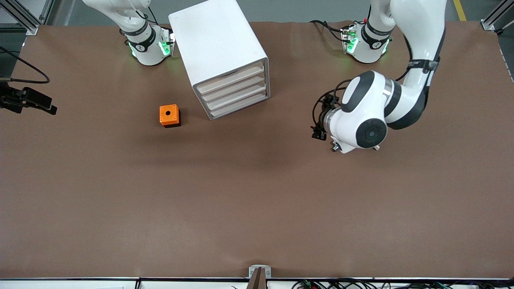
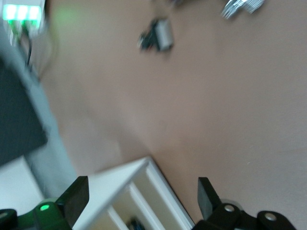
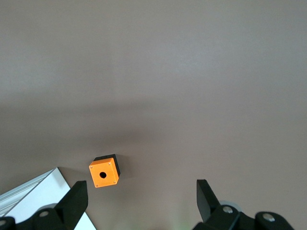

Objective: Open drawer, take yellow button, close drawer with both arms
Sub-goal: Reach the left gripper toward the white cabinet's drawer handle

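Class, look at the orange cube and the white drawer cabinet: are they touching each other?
Apart. The front view shows a strip of bare brown table between the orange cube and the drawer cabinet.

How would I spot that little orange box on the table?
Find the white drawer cabinet near the robots' bases. The orange cube sits on the brown table beside it, toward the right arm's end. It is the only orange thing, with a round hole on top.

Glossy white arm shells point(image 1: 363, 116) are catching light; matt brown bench point(image 1: 257, 192), smooth white cabinet point(image 1: 217, 40), orange plastic-looking cube point(image 1: 168, 114).
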